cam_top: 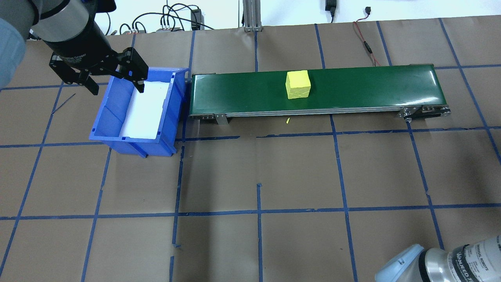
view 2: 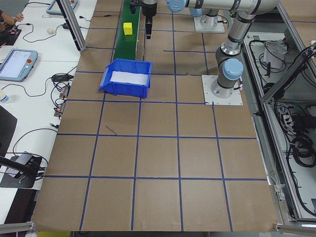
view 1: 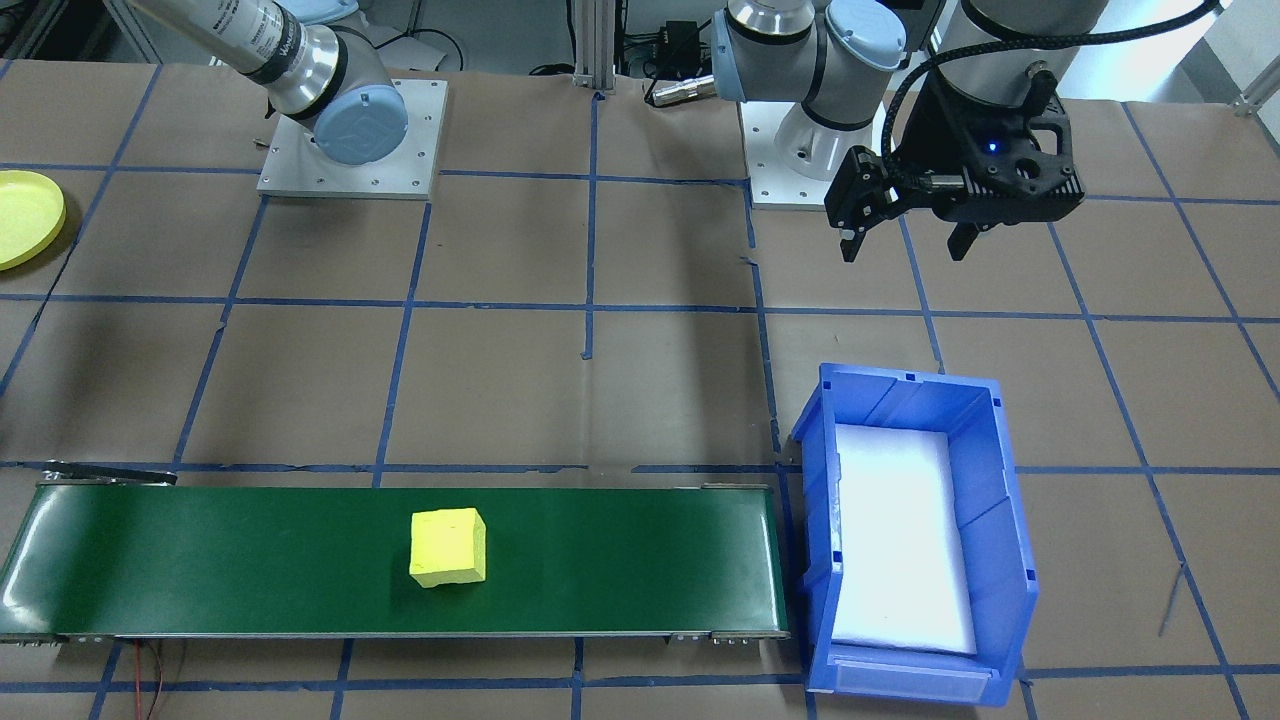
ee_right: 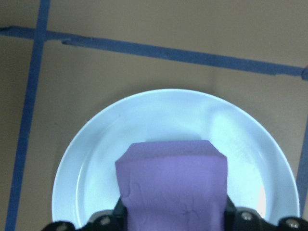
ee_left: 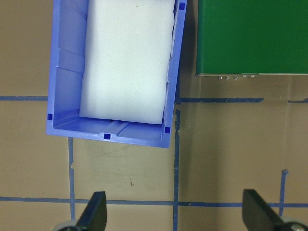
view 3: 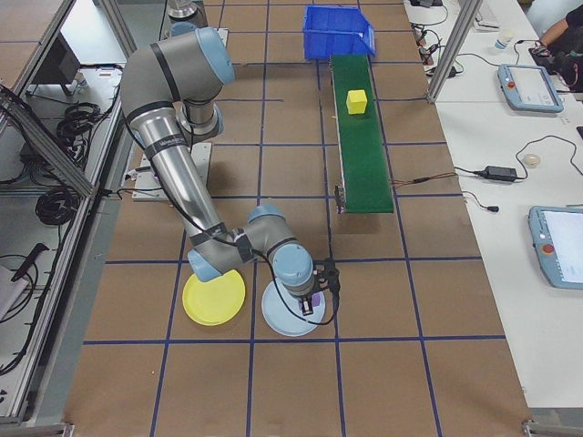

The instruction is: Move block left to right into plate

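The left gripper [cam_top: 116,87] hangs in the air at the far left, by the back end of the blue bin [cam_top: 133,139]; its two fingers are spread wide apart and there is nothing between them. The bin has only a white pad inside; no block is in it.

Next to the bin comes the long green belt [cam_top: 352,84]; the yellow block [cam_top: 298,84] sits on it, about in the middle, all alone. Nothing touches it, and both grippers are well away from it.

At the far right, the right gripper [view 3: 312,300] is down low over a pale blue plate [ee_right: 144,115]; its fingers are closed on a purple block [ee_right: 173,183]. I cannot tell if that block touches the plate or is just above it. The yellow plate [view 3: 214,298] lies just beside the pale one; part of the arm covers its edge, and no block shows on the part I can see.

So I think the yellow block is about halfway; it has to get to the right end of the belt, get picked up, and go into the yellow plate. The purple block looks nearly done; it only needs letting go.
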Controlling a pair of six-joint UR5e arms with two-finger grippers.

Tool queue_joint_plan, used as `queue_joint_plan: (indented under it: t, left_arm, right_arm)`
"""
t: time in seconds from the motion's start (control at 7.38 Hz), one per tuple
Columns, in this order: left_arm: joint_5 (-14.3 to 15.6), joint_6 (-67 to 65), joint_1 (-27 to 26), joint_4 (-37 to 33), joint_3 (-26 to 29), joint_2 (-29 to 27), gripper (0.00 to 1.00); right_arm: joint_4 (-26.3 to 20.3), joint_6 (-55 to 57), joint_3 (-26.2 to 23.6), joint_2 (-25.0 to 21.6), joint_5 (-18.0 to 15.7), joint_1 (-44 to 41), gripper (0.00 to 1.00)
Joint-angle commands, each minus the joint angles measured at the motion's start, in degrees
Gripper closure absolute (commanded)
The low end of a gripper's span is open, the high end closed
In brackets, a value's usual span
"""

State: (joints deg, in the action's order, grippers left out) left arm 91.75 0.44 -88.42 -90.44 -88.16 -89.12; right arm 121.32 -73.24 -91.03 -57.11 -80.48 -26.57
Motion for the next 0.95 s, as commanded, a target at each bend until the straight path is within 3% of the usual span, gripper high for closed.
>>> queue_joint_plan:
  t: [0.0, 0.14, 0.41, 0.81]
  left_arm:
    - [0.0, 0.0, 0.0, 0.08, 0.0, 0.0, 0.0]
    - [0.0, 0.0, 0.0, 0.09, 0.0, 0.0, 0.0]
    - [0.0, 0.0, 0.0, 0.09, 0.0, 0.0, 0.0]
    - [0.0, 0.0, 0.0, 0.09, 0.0, 0.0, 0.0]
  right_arm:
    - [-0.03, 0.03, 0.15, 0.69, 0.23, 0.65, 0.22]
    - [-0.03, 0.29, 0.15, 0.6, 0.85, 0.65, 0.01]
    - [-0.12, 0.2, 0.24, -0.71, 0.68, 0.65, 0.0]
    - [-3.63, 0.2, 0.24, -8.7, 0.68, -6.43, 0.0]
